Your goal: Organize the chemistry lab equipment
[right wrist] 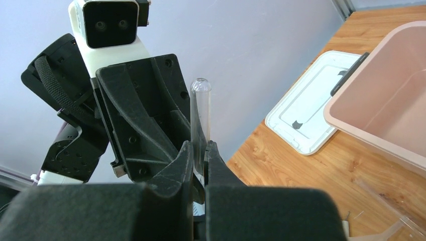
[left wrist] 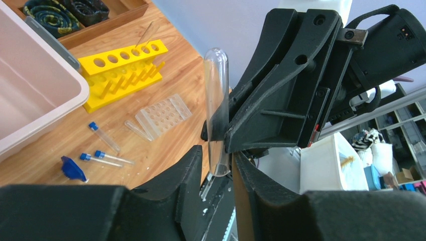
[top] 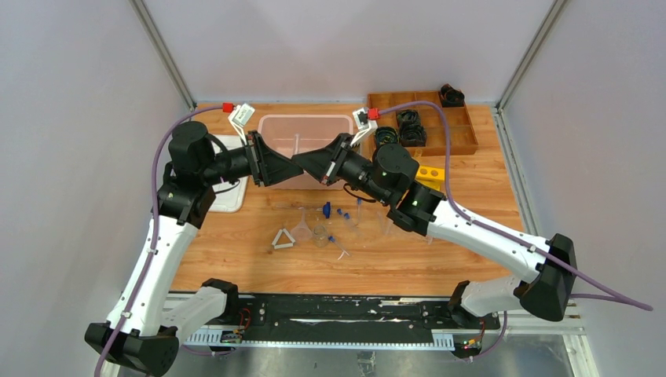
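The two arms meet nose to nose above the middle of the wooden table [top: 440, 236], just in front of the pale pink plastic bin [top: 306, 126]. Between them, held off the table, is a clear round-ended tube [left wrist: 217, 90]. The right gripper [right wrist: 199, 145] has its fingers pinched together on the tube near one end. The left gripper [left wrist: 217, 154] has a finger close in on either side of the same tube, but I can't make out whether they press on it. The tube's long axis runs crosswise to both grippers. Its domed end points away from the fingers, and most of its length stands free beyond them. From overhead the tube can be seen sticking out past the gripper tips, over the bin.

On the table nearer the arms lie a white triangle [top: 283, 239], a clear funnel [top: 302, 228], a small clear jar [top: 319, 233] and small clear tubes with blue caps [left wrist: 104, 136], lying flat. A flat clear tube rack [left wrist: 163, 116] sits beside a yellow holed rack [left wrist: 123, 68] to the right. A white lid [right wrist: 311, 120] lies left of the bin. At the far right, a wooden tray [top: 459, 129] holds black coiled bundles [top: 412, 129].
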Tool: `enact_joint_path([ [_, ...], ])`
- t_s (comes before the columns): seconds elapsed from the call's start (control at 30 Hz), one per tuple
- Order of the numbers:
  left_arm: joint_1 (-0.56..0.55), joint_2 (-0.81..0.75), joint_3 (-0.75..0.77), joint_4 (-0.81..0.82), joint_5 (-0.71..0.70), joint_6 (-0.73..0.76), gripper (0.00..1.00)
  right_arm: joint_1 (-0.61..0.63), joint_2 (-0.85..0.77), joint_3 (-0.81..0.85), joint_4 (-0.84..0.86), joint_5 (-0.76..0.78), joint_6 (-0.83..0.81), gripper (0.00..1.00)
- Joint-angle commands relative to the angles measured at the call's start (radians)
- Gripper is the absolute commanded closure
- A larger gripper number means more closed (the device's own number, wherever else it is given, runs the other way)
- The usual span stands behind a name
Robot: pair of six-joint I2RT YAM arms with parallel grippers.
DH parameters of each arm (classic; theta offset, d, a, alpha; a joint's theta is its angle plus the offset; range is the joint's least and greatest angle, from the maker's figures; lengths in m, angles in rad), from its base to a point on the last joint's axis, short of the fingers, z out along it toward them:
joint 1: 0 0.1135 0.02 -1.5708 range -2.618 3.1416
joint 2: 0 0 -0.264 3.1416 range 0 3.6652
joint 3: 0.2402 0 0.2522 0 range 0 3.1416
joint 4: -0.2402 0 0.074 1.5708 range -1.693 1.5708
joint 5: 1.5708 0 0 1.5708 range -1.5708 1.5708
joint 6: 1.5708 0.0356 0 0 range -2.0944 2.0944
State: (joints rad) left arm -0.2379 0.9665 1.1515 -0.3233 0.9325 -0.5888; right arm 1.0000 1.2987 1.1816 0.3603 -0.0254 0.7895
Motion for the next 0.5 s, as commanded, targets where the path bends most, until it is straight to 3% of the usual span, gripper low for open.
enact_joint_path([
  [0.0, -0.001, -0.008, 0.021, 0.018, 0.025, -0.005, 0.74, 0.015, 0.014, 0.05, 0.046, -0.04, -0.009, 1.0],
  [0.27, -0.001, -0.006, 0.021, -0.032, 0.019, 0.048, 0.94, 0.017, -0.01, 0.057, 0.019, -0.005, -0.076, 0.97],
  [0.47, -0.001, 0.006, 0.021, -0.035, 0.019, 0.057, 0.99, 0.017, -0.026, 0.085, -0.067, 0.02, -0.146, 0.74],
])
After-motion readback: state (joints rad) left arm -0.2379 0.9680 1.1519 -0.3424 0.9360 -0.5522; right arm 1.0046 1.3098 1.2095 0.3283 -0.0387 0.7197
